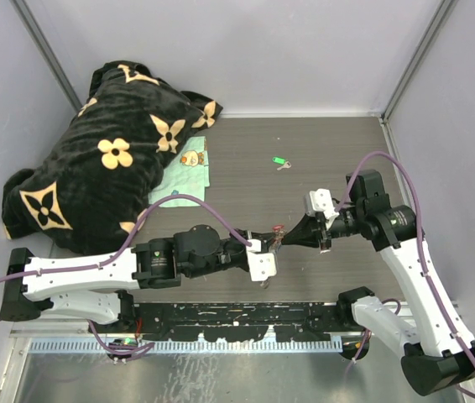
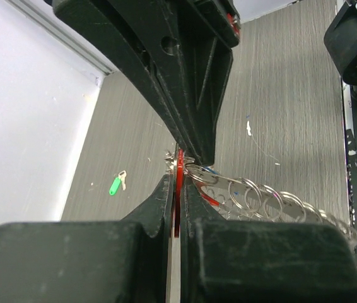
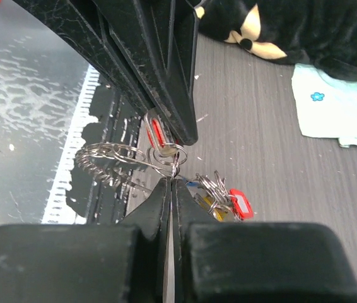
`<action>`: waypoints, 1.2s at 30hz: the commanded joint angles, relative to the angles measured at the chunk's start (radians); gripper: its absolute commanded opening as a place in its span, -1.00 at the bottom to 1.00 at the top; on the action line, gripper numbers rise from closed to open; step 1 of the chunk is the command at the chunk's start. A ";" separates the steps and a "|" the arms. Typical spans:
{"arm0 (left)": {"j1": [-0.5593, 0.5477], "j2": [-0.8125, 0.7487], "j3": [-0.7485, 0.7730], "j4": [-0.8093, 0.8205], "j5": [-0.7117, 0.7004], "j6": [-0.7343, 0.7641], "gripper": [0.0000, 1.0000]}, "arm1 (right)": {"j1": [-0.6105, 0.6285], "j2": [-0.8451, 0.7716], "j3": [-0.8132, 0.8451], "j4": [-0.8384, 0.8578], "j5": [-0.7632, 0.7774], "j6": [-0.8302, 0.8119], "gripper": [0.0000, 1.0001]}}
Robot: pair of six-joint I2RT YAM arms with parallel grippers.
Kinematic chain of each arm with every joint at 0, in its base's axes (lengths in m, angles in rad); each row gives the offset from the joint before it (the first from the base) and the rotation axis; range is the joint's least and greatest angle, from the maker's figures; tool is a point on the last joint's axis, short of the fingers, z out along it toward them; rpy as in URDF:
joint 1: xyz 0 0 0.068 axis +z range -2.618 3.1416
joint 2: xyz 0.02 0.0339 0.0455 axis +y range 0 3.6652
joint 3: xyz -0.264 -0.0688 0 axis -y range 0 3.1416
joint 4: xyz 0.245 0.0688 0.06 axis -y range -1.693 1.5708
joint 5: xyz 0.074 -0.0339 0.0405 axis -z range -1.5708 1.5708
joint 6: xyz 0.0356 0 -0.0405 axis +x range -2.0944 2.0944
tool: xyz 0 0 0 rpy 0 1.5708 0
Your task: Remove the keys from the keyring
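keyring runs sideways toward arm bases — left gripper clamped on red-tagged key, right gripper clamped on split ring

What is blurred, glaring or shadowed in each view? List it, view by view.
Top external: even, soft light, sharp throughout, no hard shadows. Left wrist: its own jaws at the bottom are out of focus; the keyring glints; the table behind is sharp. Right wrist: near jaws blurred too; bright sheen on the metal ledge at left.
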 commanded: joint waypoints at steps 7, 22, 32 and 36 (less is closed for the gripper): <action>0.000 -0.020 0.126 -0.043 0.043 0.106 -1.00 | 0.050 0.113 0.290 -0.324 0.214 -0.310 -0.93; 0.010 0.012 0.167 -0.098 0.108 0.182 -1.00 | 0.321 0.170 0.377 -0.260 0.460 -0.139 -0.93; 0.009 -0.043 0.151 -0.137 0.204 0.220 -1.00 | 0.322 0.150 0.315 -0.166 0.446 -0.042 -0.94; 0.010 -0.050 0.172 -0.182 0.232 0.231 -1.00 | 0.319 0.154 0.298 -0.151 0.442 -0.025 -0.95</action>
